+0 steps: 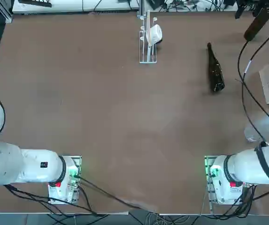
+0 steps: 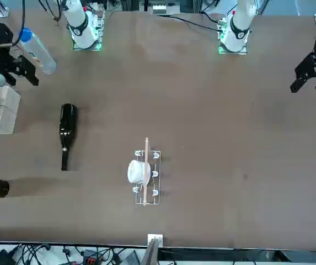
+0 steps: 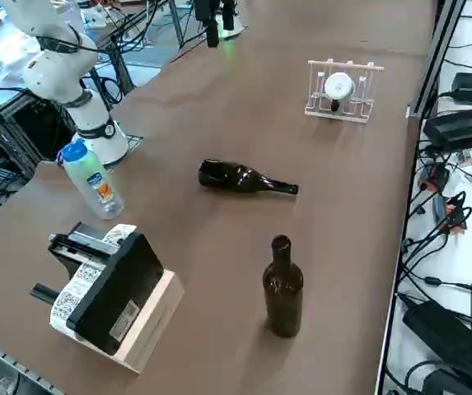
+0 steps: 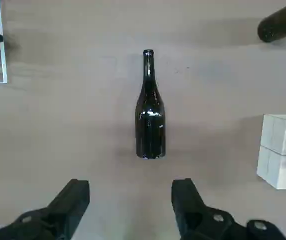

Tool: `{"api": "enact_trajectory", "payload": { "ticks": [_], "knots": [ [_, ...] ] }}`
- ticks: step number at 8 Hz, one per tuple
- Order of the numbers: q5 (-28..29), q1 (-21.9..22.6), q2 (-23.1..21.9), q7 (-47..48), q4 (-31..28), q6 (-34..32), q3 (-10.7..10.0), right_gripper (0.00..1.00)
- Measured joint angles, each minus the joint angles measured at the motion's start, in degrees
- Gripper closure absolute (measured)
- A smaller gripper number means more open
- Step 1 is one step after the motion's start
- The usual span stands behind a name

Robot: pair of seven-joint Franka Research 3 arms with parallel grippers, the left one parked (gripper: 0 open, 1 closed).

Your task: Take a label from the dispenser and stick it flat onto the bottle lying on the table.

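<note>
The dark wine bottle (image 4: 150, 125) lies on its side on the brown table, also seen in the top view (image 1: 215, 70), front view (image 2: 67, 130) and side view (image 3: 236, 177). My right gripper (image 4: 130, 187) hangs high above the table, just short of the bottle's base, open and empty; the front view shows the gripper (image 2: 28, 70) at the table's side. The rack (image 1: 148, 40), a wire frame holding a white cup (image 3: 339, 85), stands at the far edge, well away from the gripper. No separate label shows anywhere.
A second dark bottle (image 3: 282, 288) stands upright near the lying one. A black label printer on a pale block (image 3: 112, 296) and a clear plastic bottle with a blue cap (image 3: 91, 181) sit at the robot's right side. Cables (image 1: 247, 79) trail there.
</note>
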Motion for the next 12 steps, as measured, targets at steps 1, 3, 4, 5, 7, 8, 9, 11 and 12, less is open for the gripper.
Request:
{"api": "enact_trajectory", "payload": {
  "ticks": [1,3,4,5,7,8,9,11,12],
  "knots": [
    [0.36,0.00,0.00,0.00,0.12,0.00,-0.02,0.00],
    [0.88,0.00,0.07,0.00,0.18,0.00,-0.04,0.00],
    [0.92,0.00,0.14,0.01,0.18,0.00,-0.04,0.00],
    [0.91,-0.01,0.18,0.01,0.18,0.00,-0.06,0.00],
    [-0.02,0.02,0.42,0.01,0.18,0.00,-0.04,0.00],
    [-2.89,0.05,0.78,0.01,0.01,-0.07,0.00,0.00],
    [-7.63,0.07,1.41,0.01,-0.62,-0.11,0.01,0.00],
    [-18.23,0.02,3.84,1.86,-2.75,0.59,-0.09,0.01],
    [-23.18,0.01,5.33,5.19,-3.93,1.49,-0.12,0.02]
  ]
}}
